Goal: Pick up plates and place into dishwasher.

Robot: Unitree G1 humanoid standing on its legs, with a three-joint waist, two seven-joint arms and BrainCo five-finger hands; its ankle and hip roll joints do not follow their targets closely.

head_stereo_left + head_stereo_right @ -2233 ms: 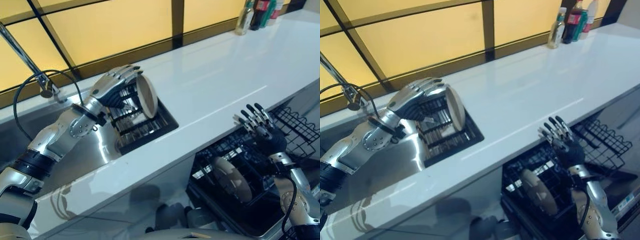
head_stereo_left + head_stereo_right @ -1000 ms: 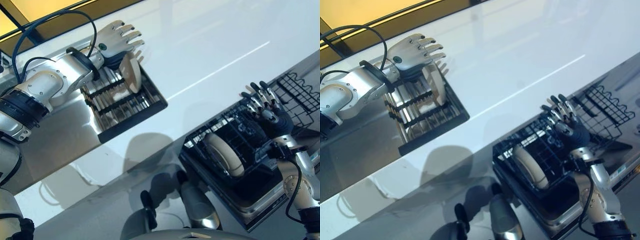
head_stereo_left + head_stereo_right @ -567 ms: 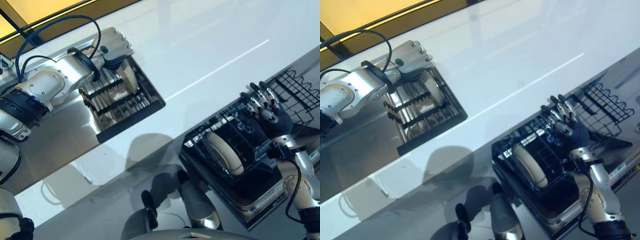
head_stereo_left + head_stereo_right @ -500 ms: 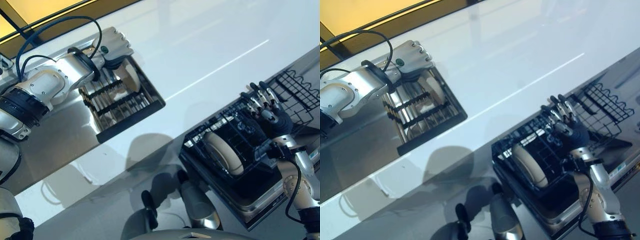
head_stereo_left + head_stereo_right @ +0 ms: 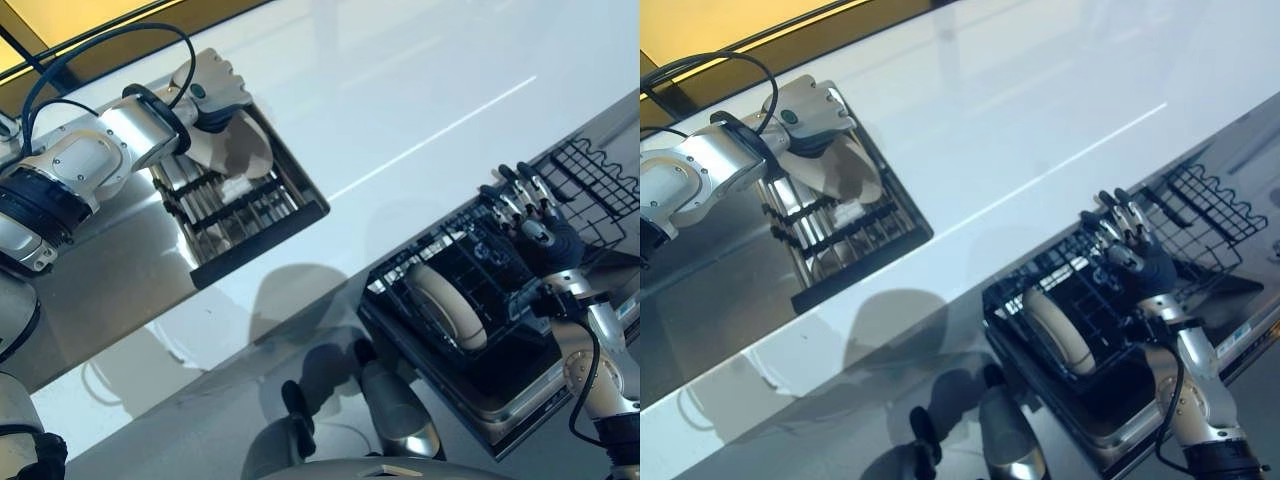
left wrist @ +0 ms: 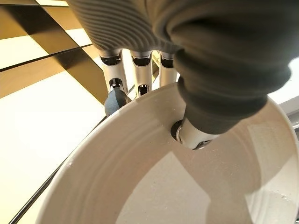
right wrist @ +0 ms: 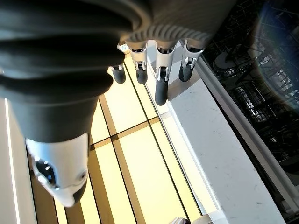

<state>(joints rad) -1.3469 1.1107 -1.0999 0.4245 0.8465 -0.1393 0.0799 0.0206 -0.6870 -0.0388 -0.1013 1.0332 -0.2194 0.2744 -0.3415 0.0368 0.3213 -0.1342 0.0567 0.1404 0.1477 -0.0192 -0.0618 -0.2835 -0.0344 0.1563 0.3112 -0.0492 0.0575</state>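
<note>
Left hand (image 5: 205,92) pinching a round cream ceramic plate (image 5: 232,150) above the black slatted drying rack (image 5: 245,205).
Thumb on the plate's face, fingers (image 6: 117,84) behind its rim: a shallow hold, so the tilted plate may slip or catch the slats. Right hand (image 5: 532,228), fingers spread, idles at 4 o'clock over the black wire dishwasher basket (image 5: 470,290), which holds another cream plate (image 5: 443,305).

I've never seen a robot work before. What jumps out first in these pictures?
The robot's left hand is curled round a round cream plate, tilted over the black dish rack in the steel sink. Lower right, its right hand hovers with fingers spread over the open dishwasher's black wire basket, where another cream plate already stands on edge.
</note>
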